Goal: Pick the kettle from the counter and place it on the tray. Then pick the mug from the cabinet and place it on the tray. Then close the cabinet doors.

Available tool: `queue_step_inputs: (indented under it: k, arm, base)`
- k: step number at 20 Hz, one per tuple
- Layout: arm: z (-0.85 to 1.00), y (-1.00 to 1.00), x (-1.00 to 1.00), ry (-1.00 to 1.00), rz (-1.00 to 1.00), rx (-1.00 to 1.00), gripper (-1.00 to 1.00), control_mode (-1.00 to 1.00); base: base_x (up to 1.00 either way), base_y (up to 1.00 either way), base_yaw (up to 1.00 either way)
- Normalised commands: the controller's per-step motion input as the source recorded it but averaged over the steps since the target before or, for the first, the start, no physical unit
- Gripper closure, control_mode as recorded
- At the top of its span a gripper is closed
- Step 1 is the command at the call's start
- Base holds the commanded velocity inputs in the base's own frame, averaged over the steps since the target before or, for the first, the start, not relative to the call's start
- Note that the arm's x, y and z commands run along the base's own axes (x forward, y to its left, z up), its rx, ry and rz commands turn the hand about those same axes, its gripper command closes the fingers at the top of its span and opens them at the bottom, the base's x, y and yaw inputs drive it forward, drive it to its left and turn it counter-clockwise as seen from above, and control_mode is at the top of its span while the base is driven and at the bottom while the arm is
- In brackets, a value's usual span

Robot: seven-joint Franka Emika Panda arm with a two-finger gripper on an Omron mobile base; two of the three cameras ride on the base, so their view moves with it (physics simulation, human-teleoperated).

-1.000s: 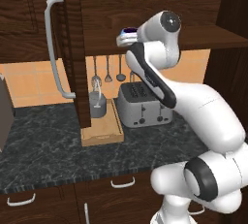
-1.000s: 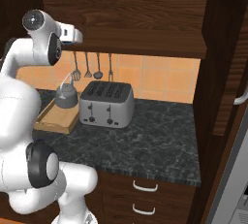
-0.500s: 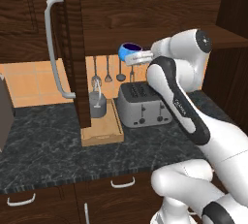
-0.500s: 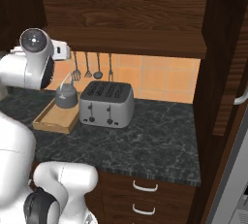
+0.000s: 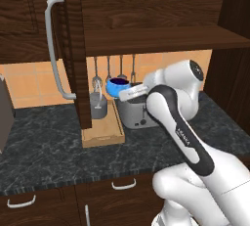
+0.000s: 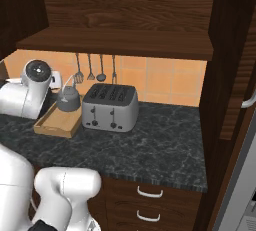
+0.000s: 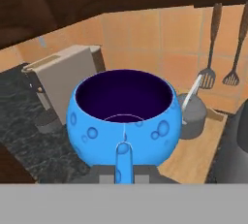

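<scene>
My gripper (image 5: 128,92) is shut on the handle of the bright blue mug (image 5: 116,87) and holds it upright in the air, nearer me than the kettle and high over the front of the tray. In the hand view the mug (image 7: 125,116) sits close in front with its dark inside showing, and its handle runs down into my gripper (image 7: 124,172). The grey kettle (image 5: 97,105) stands on the tan wooden tray (image 5: 103,133) on the dark marbled counter (image 5: 49,146). From the right I see the kettle (image 6: 68,100) on the tray (image 6: 56,123). The cabinet (image 5: 161,39) above stands open.
A silver toaster (image 6: 110,106) stands right of the tray. The left cabinet door (image 5: 73,49) hangs open in front of the kettle, its grey bar handle (image 5: 54,49) facing me. The right door (image 6: 235,60) is open too. Utensils (image 6: 90,67) hang on the tiled wall.
The arm has brought the mug down from shelf height and a little left, to a point well above the tray in front of the kettle. The kettle, tray and doors have stayed put.
</scene>
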Motion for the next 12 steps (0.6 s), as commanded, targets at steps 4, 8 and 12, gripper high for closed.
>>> queue_step_inputs:
  k: [4,8,12]
  arm:
    - [-0.85,0.54,0.30,0.26,-0.03,-0.04,1.00,-1.00]
    - [-0.65,0.79,0.44,0.23,-0.16,-0.07,1.00,-1.00]
    - [-0.48,0.27,0.61,0.28,-0.16,-0.04,1.00,-1.00]
  base:
    - [0.00,0.00,0.00]
    - [0.00,0.00,0.00]
    - [0.00,0.00,0.00]
